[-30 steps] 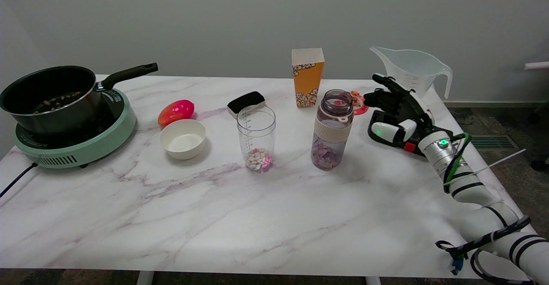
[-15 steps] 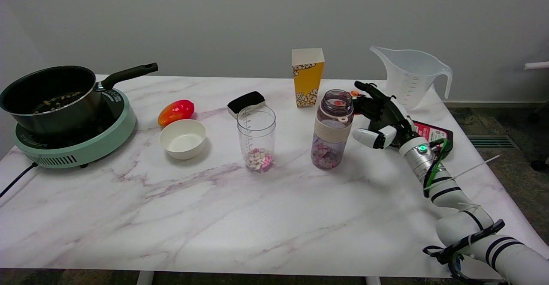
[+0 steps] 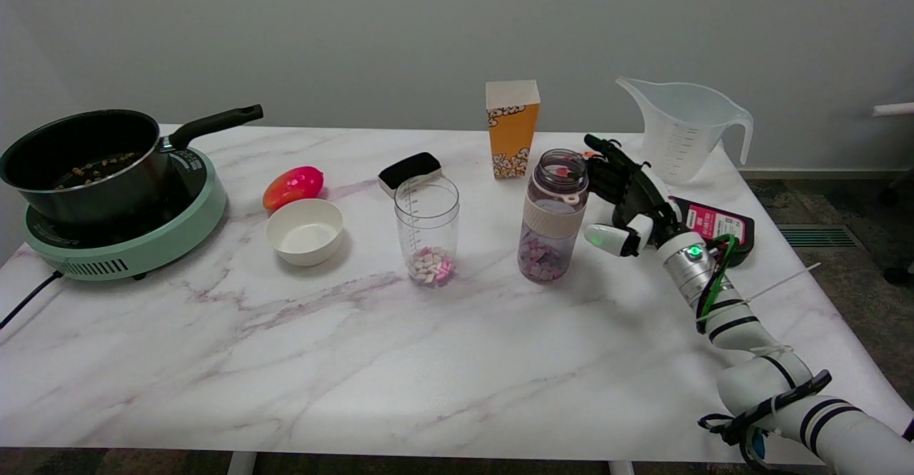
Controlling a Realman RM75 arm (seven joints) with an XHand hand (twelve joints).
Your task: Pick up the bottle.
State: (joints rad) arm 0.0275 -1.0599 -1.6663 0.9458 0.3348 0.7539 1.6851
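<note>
right hand (image 3: 632, 200) moved beside bottle (image 3: 555, 214); contact with fingers (image 3: 607, 153) unclear

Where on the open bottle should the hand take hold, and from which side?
Probably around the pale sleeve at mid-body of the bottle, from its right: it stands upright, the right hand is open beside it there, and the measuring cup crowds its left.

A clear measuring cup (image 3: 427, 231) holds pink-white pieces. Left of it: white bowl (image 3: 304, 231), red-orange mango (image 3: 293, 186), pan (image 3: 82, 157) on green cooktop (image 3: 125, 236). Behind it: black sponge (image 3: 409, 171), popcorn box (image 3: 512, 128).
</note>
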